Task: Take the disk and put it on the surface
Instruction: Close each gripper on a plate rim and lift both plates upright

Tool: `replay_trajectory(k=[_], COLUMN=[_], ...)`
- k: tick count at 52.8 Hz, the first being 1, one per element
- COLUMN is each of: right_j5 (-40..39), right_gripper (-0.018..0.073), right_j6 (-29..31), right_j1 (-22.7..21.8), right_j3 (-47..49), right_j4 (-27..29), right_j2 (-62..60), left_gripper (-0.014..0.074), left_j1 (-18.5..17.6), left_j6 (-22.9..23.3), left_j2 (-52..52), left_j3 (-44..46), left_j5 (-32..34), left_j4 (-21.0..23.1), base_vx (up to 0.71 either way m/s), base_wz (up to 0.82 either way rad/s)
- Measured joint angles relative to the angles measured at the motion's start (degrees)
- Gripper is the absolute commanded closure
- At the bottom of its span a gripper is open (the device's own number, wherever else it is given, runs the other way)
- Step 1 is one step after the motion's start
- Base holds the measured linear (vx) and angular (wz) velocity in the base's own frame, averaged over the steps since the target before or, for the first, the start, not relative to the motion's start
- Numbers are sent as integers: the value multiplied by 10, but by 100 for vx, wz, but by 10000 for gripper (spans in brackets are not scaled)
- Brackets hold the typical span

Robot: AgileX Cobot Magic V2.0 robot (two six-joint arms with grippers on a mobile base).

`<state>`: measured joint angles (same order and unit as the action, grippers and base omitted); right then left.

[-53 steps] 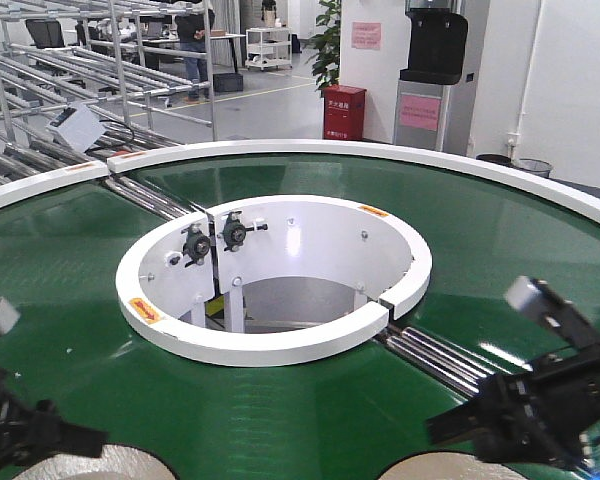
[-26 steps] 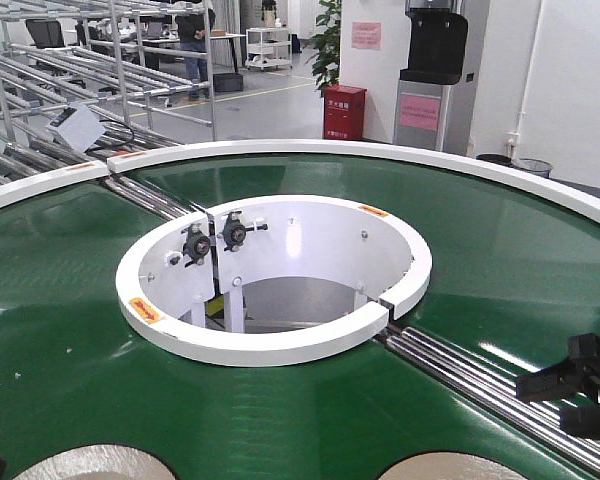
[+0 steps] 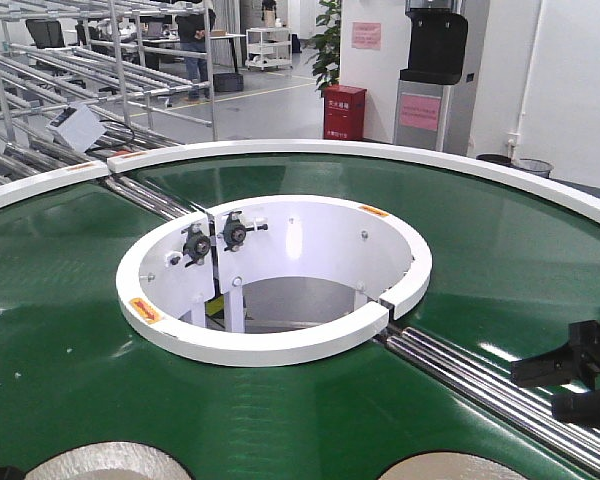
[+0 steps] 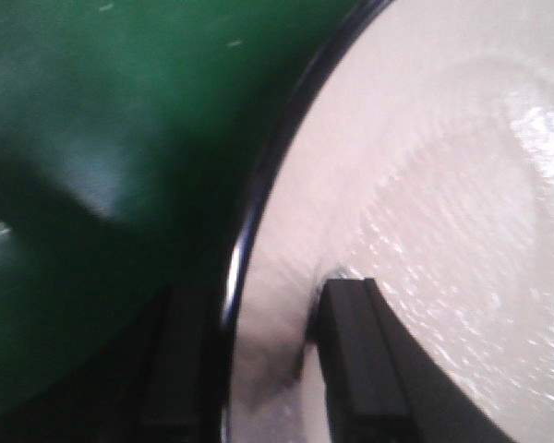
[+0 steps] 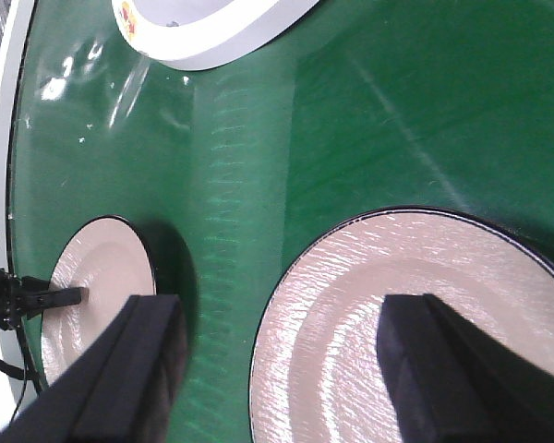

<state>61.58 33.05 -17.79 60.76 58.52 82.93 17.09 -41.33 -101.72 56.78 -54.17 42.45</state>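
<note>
Looking across the green belt (image 3: 80,330), the front view has two pale disks lying on it at the bottom edge, the left disk (image 3: 105,462) and the right disk (image 3: 450,468). The right gripper (image 3: 565,390) is near the right one, spread wide. In the left wrist view, the left gripper (image 4: 258,369) is parted and straddles the left disk's rim. In the right wrist view, the parted fingers hang over the right disk and the belt.
</note>
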Motion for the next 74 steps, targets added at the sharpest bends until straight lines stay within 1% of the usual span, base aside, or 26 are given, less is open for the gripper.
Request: replay_trajectory(k=[6,9,13,16,18,21,27,31,35,40,46,55,62,65,67,70,73,74], right_j5=[0,-1,-7,-15,-24,-40,-61,-65,-66,-66,-65,-51,-50,-50,-52,-52,-47,-40], right_gripper=[65,65,65,65,65,65,65,65,65,65,65,78,108,144,192,319,505,547], right_j6=[1,1,-1,-4,-11,-24,-53,-62,-62,-51,-22,28,44,51,57,61,63,64], right_j1=[0,0,0,0,0,0,0,0,0,0,0,1,18,31,41,46,51,51], right_j3=[0,0,0,0,0,0,0,1,2,3,3,3,4,6,6,10,10,11], right_j4=[-11,-26,-54,-87,-112,-164,-252,-276,-278,-271,-241,-178,-171,-168,-169,-167,-152,-142], right_j2=[0,0,0,0,0,0,4,19,42,80,127,190,226,240,248,250,256,256], left_gripper=[606,605,605,605,605,605,605,604,605,605,605,605,605,605,605,605,605,605], left_j1=[2,2,2,0,-4,-4,-4,-4,-4,-4,-4,-4,-4,-4,-4,-4,-4,-4], left_j6=[-5,-17,-39,-56,-73,-94,-113,-115,-116,-117,-117,-117,-117,-117,-117,-117,-117,-117], left_j2=[2,9,27,48,66,87,142,168,190,208,213,213,213,213,213,213,213,213], left_j3=[1,0,-1,-2,-4,-6,-7,-7,-7,-7,-7,-7,-7,-7,-7,-7,-7,-7], left_j5=[-6,-17,-38,-58,-60,-65,-77,-85,-95,-101,-103,-104,-104,-104,-104,-104,-104,-104], left_j4=[21,43,88,131,154,183,263,300,317,318,318,316,316,316,316,316,315,315], base_vx=[0,0,0,0,0,0,0,0,0,0,0,0,0,0,0,0,0,0], base_wz=[0,0,0,0,0,0,0,0,0,0,0,0,0,0,0,0,0,0])
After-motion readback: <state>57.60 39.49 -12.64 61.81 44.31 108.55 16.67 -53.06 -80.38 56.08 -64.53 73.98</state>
